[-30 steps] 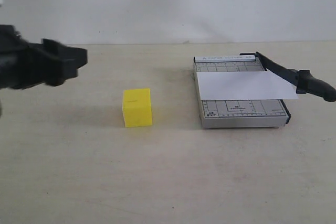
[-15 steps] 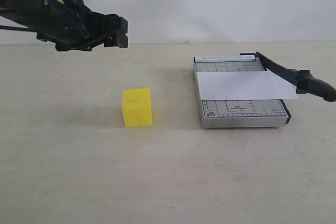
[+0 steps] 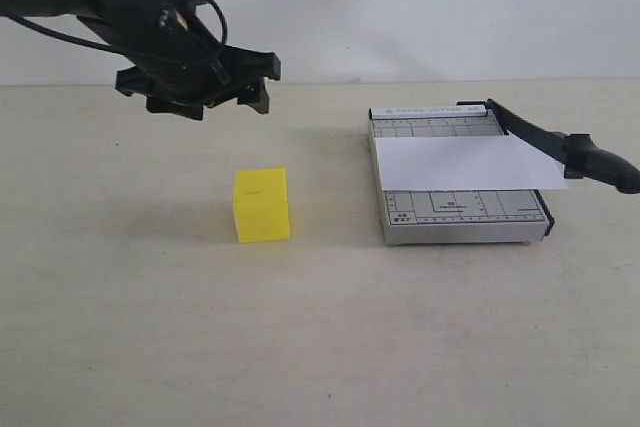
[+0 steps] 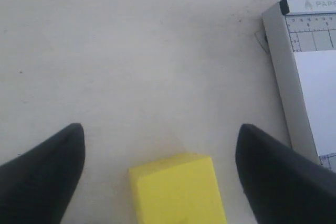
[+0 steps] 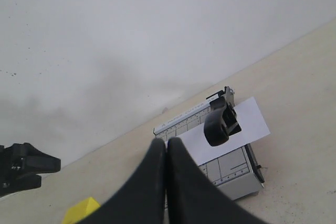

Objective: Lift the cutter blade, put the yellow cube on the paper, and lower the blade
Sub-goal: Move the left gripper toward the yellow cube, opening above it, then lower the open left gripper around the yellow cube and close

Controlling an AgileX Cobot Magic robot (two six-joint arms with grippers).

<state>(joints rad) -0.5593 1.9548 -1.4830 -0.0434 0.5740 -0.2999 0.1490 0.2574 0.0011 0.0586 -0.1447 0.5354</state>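
Observation:
The yellow cube (image 3: 262,205) rests on the table, left of the grey trimmer (image 3: 465,219). Across the trimmer lies the white paper (image 3: 465,163). The black cutter blade (image 3: 530,131) slants up off the base, its thick handle (image 3: 602,163) hanging past the right edge. My left gripper (image 3: 262,85) hovers open above and behind the cube; in the left wrist view the cube (image 4: 178,190) sits below the gap between its spread fingers (image 4: 47,171). My right gripper (image 5: 166,145) is shut on nothing, well back from the trimmer (image 5: 233,174) and the blade handle (image 5: 219,124). It is out of the exterior view.
A pale wall (image 3: 400,7) stands behind the beige table (image 3: 300,347). The trimmer's grey edge (image 4: 286,77) and the paper (image 4: 320,98) show beside the left gripper. The cube's corner (image 5: 81,211) and the left gripper (image 5: 26,169) appear in the right wrist view.
My left arm has swung in from the far left toward the right and now hangs above and behind the cube. Cube, paper and blade have not moved.

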